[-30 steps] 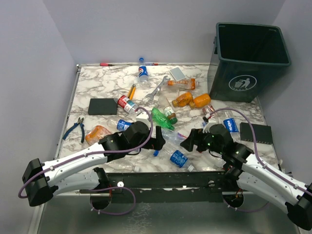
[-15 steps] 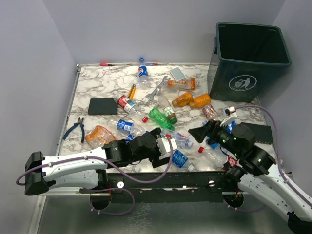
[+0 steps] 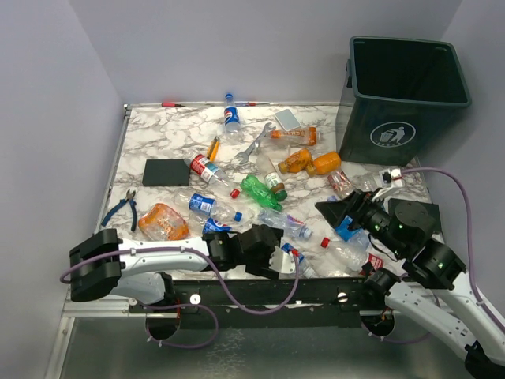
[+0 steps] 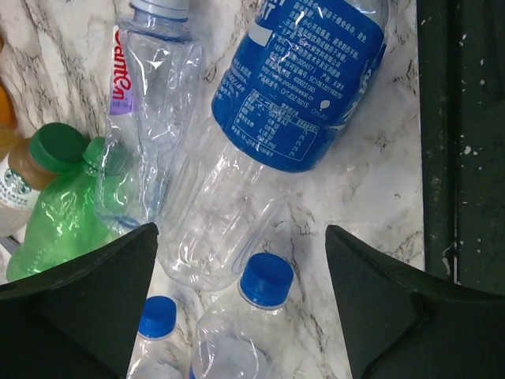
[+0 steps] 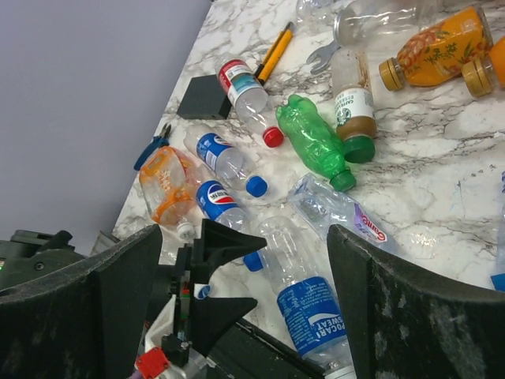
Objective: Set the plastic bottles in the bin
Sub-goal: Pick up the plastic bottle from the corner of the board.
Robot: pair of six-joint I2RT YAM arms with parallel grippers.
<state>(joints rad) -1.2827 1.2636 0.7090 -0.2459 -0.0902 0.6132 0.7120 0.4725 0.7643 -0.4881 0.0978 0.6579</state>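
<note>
Several plastic bottles lie scattered on the marble table (image 3: pixel 158 134). The bin (image 3: pixel 394 134), dark green, stands at the far right. My left gripper (image 3: pixel 278 251) is open and low at the near edge. In the left wrist view its fingers (image 4: pixel 95 300) flank a clear blue-capped bottle (image 4: pixel 264 280), with a blue-labelled clear bottle (image 4: pixel 304 87) just beyond. My right gripper (image 3: pixel 338 217) hangs open and empty above the near right. Its wrist view looks down on the left gripper (image 5: pixel 229 276), the blue-labelled bottle (image 5: pixel 316 316), a green bottle (image 5: pixel 312 142) and a crushed orange bottle (image 5: pixel 166 185).
A silver wrench (image 3: pixel 254 146) and a yellow-handled tool (image 3: pixel 213 148) lie among the far bottles. Blue-handled pliers (image 3: pixel 122 207) sit at the left edge. One flat black box (image 3: pixel 166 171) lies mid-left, another (image 3: pixel 418 213) at the right near the bin.
My left gripper has slid right and toward the near edge, down among the front bottles. My right gripper has drawn back to the right and risen.
</note>
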